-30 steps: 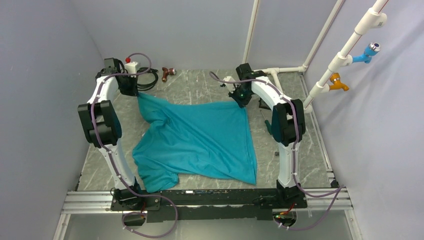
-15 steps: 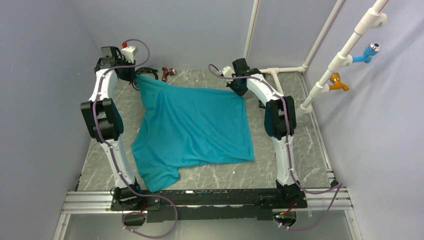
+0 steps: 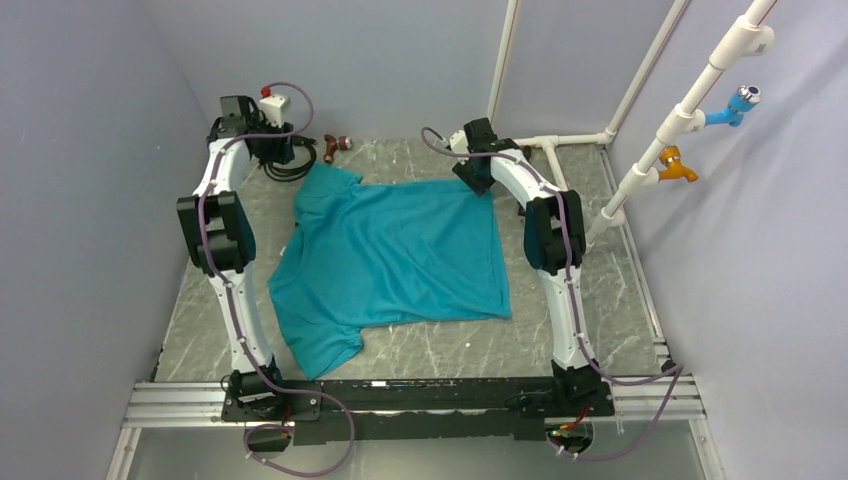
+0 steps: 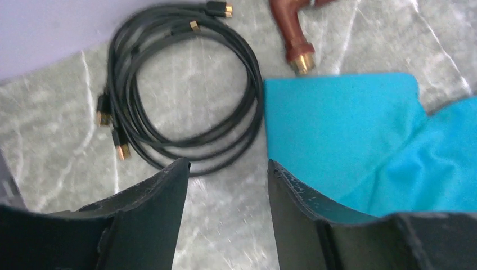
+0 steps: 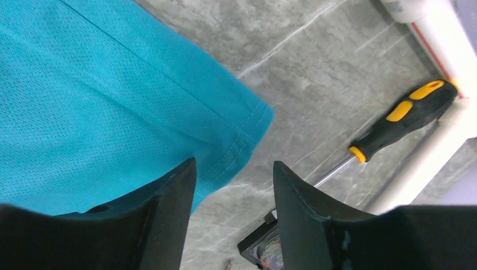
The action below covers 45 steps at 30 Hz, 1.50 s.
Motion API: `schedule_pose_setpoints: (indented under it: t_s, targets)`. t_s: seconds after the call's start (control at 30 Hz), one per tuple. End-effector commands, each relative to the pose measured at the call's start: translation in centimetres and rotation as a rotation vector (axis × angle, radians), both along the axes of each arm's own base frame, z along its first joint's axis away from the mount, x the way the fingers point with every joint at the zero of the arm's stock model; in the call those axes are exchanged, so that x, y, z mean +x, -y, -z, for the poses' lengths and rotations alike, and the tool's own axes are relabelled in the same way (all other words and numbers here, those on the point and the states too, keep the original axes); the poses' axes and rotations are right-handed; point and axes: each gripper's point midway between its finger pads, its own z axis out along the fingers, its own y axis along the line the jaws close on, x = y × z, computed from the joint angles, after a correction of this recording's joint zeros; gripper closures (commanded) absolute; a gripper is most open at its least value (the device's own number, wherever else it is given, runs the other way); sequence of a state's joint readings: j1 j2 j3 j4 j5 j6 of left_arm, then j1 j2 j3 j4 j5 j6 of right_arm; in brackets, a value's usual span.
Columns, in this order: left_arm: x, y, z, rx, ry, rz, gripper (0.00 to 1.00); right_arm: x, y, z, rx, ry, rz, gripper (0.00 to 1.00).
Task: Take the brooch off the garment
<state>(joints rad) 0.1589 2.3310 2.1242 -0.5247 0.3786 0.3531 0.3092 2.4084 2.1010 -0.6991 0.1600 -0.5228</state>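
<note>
The garment, a teal t-shirt, lies spread flat on the grey marbled table. No brooch shows in any view. My left gripper hovers past the shirt's far left sleeve. In the left wrist view it stands open over bare table, with the sleeve just to its right. My right gripper is at the shirt's far right corner. In the right wrist view it is open, nothing between its fingers, and the hemmed corner lies to its left.
A coiled black cable and a reddish-brown tool lie beyond the left gripper. A yellow-and-black screwdriver and a small black object sit near the right gripper. White pipes run along the far right.
Both grippers held the shirt's far edge and pulled it back taut; now both have opened and let go. The shirt has dropped flat.
</note>
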Motion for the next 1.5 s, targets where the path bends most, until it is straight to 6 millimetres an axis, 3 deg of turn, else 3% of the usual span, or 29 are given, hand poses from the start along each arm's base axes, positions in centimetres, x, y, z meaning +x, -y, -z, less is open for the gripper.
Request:
schedule_pose_setpoints:
  t_s: [0.0, 0.13, 0.23, 0.3, 0.5, 0.73, 0.93, 1.27, 1.47]
  targets:
    - [-4.4, -2.7, -4.2, -0.126, -0.011, -0.076, 0.43, -0.6, -1.1, -3.9, 0.052, 0.03, -0.005, 0.43]
    - [-10.1, -3.8, -2.4, -0.25, -0.147, -0.14, 0.55, -2.9, -3.3, -4.9, 0.126, -0.023, -0.064, 0.41]
    - [-13.9, -2.7, 0.5, -0.26, -0.275, -0.11, 0.59, -5.1, -5.1, -4.7, 0.162, -0.082, -0.118, 0.4]
    - [-14.9, -2.5, 2.0, -0.265, -0.313, -0.126, 0.61, -6.1, -6.1, -4.7, 0.177, -0.101, -0.138, 0.4]
    - [-13.6, -1.6, 4.5, -0.346, -0.365, -0.168, 0.68, -8.6, -7.9, -4.3, 0.255, -0.2, -0.168, 0.41]
    - [-12.6, 1.1, 6.6, -0.32, -0.404, -0.129, 0.67, -10.2, -7.1, -3.8, 0.238, -0.23, -0.174, 0.41]
    - [-12.3, 2.6, 8.1, -0.276, -0.434, -0.118, 0.59, -12.0, -6.6, -2.8, 0.234, -0.288, -0.172, 0.42]
    - [-13.3, 2.1, 11.2, -0.004, -0.52, -0.163, 0.62, -14.4, -5.2, 0.0, 0.2, -0.363, -0.175, 0.45]
    - [-13.9, -0.2, 11.5, 0.106, -0.551, -0.163, 0.8, -15.9, -4.1, 2.6, 0.165, -0.427, -0.177, 0.47]
